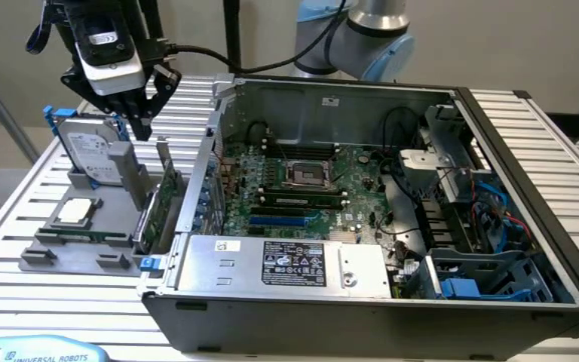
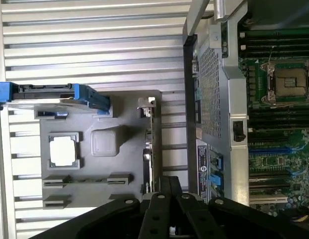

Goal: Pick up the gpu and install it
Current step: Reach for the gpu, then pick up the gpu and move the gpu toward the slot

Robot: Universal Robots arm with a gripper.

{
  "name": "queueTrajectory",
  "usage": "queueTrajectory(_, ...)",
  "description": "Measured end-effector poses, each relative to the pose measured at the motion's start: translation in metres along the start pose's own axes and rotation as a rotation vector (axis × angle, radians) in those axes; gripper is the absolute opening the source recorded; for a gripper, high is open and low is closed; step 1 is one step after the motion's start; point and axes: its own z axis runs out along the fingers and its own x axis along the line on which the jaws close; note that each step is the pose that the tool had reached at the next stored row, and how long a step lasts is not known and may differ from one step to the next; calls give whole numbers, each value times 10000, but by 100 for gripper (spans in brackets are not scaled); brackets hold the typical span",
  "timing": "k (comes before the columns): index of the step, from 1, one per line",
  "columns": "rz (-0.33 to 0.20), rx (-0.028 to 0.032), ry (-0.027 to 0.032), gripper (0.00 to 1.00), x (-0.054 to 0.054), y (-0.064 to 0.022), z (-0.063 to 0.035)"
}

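Claw (image 1: pixel 139 124) is pinched shut with nothing in it, hanging right over the top edge of the gpu (image 1: pixel 166 197). Can't tell if it's touching. The gpu stands on edge in a grey holder (image 1: pixel 43 255) on the slatted metal table (image 1: pixel 8 188), between the hard drive (image 1: pixel 93 154) and the open PC case (image 1: pixel 350 102). A cpu (image 1: pixel 76 211) lies flat in the holder too.

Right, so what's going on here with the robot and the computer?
The arm's gripper, shut and empty, hangs over the gpu, which stands on edge in a grey holder beside the open case. The gpu is not yet picked up.
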Motion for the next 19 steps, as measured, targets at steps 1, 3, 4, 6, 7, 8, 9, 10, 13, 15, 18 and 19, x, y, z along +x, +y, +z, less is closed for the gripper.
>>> queueTrajectory(1, 0, 0, 0, 11, 46, -8, 17)
queueTrajectory(3, 0, -1, 0, 11, 135, -19, 51)
queueTrajectory(4, -1, -1, -1, 11, 161, -22, 69)
queueTrajectory(6, -1, 0, 0, 11, 165, -23, 77)
queueTrajectory(7, -1, 1, 1, 11, 165, -23, 76)
queueTrajectory(8, 0, 1, 2, 11, 166, -23, 76)
queueTrajectory(9, 0, 1, 1, 11, 166, -23, 76)
queueTrajectory(10, 0, 1, 1, 11, 166, -23, 76)
queueTrajectory(13, 0, 1, 2, 11, 166, -23, 76)
queueTrajectory(15, 0, 1, 1, 11, 166, -23, 76)
queueTrajectory(18, 0, 1, 1, 11, 166, -23, 76)
queueTrajectory(19, 0, 1, 1, 12, 166, -23, 76)
